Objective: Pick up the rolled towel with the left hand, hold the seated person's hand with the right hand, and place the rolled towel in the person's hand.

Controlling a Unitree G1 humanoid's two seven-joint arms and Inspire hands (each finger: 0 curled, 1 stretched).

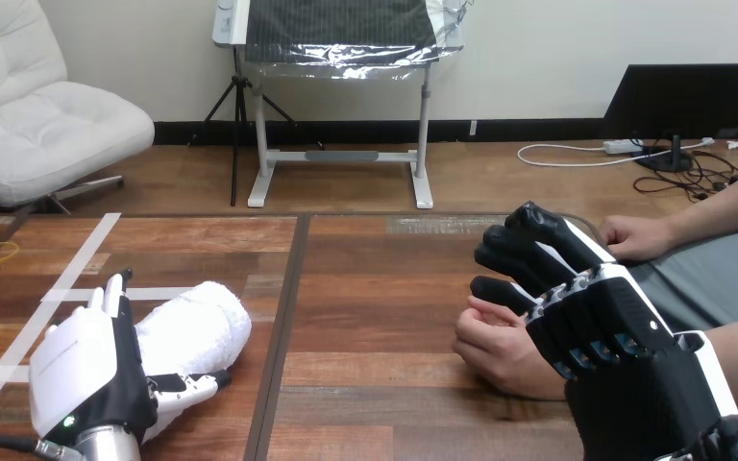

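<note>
The rolled towel (202, 325), white and fluffy, lies on the wooden table (375, 288) at the lower left. My left hand (91, 370) stands right beside it, straight fingers against its left side and thumb reaching along its near edge, open. At the lower right the person's hand (496, 348) rests on the table, loosely curled with the palm turned left. My right hand (607, 331) is over its back and wrist. One finger lies by the person's fingers, while the other fingers reach out above them without wrapping round.
The person's other hand (636, 236) rests at the table's right edge, farther back. White tape lines (85, 259) and a small yellow ring (0, 252) mark the table's left part. A dark seam (286, 317) runs between the two tabletops.
</note>
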